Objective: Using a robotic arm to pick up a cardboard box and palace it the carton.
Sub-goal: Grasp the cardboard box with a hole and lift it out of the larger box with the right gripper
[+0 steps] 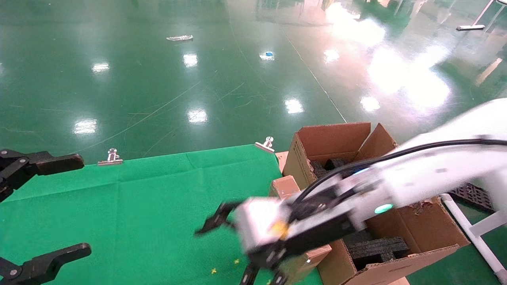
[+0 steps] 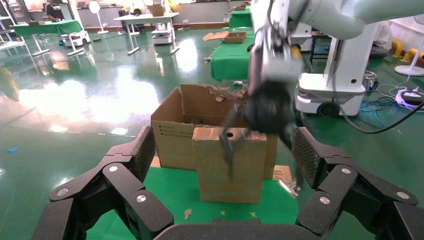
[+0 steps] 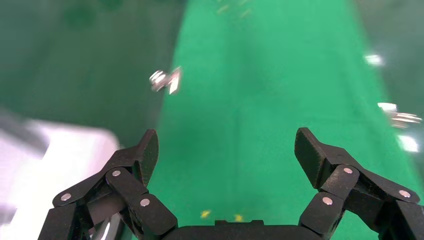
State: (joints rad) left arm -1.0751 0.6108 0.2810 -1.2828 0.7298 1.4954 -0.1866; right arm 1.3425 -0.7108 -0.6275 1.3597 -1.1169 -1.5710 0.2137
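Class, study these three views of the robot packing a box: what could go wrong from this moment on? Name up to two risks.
1. The cardboard box stands upright on its narrow edge on the green cloth, and the open right gripper is close by; a knock could topple it.
2. Black foam inserts fill much of the carton, so the box might catch on them.
The left gripper is parked aside, open.
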